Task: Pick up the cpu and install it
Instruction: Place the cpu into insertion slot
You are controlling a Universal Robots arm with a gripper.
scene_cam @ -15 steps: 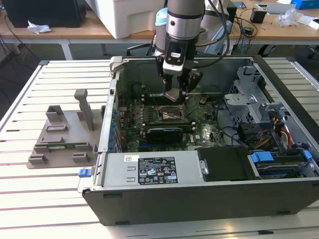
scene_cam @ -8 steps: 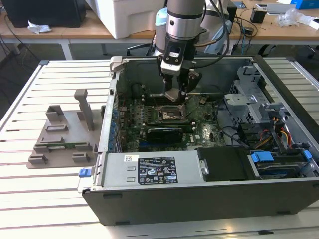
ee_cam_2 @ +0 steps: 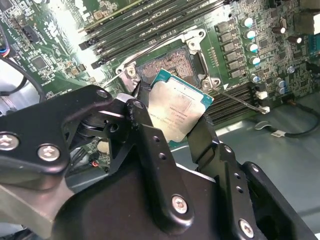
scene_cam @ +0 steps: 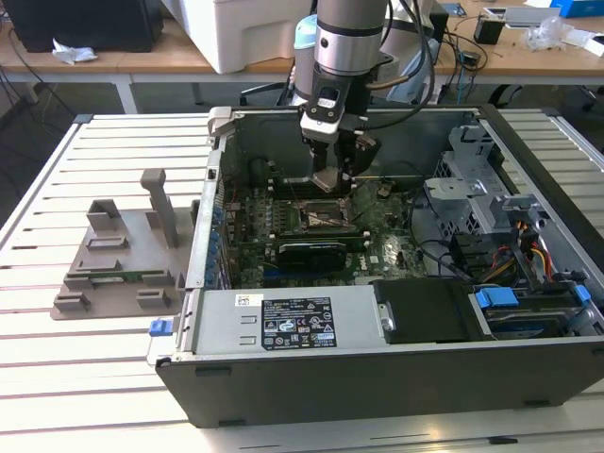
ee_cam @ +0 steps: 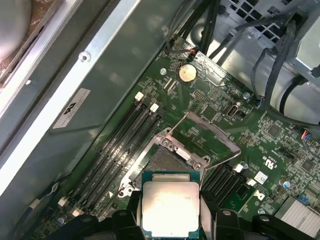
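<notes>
cpu (ee_cam_2: pixel 177 112) — flat square chip, silvery top, green rim. Clamped by two opposite edges between the black fingers (ee_cam_2: pixel 150 145) of the gripper (ee_cam_2: pixel 175 117); jaws closed on it. Held over the socket (ee_cam: pixel 167 161), near but apart, not seated.

Hidden / hard to read:
- In the first wrist view the cpu's (ee_cam: pixel 170 207) near edge runs into the dark gripper body; fingers (ee_cam: pixel 222 220) cut off by the pic edge.
- Socket partly covered by the chip in both wrist views; pin field reads as grey texture, no detail.
- Exterior view: gripper (scene_cam: pixel 332 179) hangs from the arm (scene_cam: pixel 349 38) inside the case, finger tips blend w/ the dark board behind; arm cut off at the pic's upper edge.
- Print on the chip top too faint to tell.

Containers & contents:
- PC case (scene_cam: pixel 377 377), side open, lying on slatted table (scene_cam: pixel 94 377). Holds motherboard (ee_cam: pixel 250 125) w/ socket, hinged load frame (ee_cam: pixel 212 132) swung open, memory slots (ee_cam: pixel 117 145) just beside socket, coin cell (ee_cam: pixel 187 73); also power supply (scene_cam: pixel 293 321) along the near wall, drive cage (scene_cam: pixel 472 189) and cable bundle (scene_cam: pixel 528 250) at the exterior view's right.
- Grey holder tray (scene_cam: pixel 113 274) on the table, just beside the case at the exterior view's left; recess contents can't be told.
</notes>
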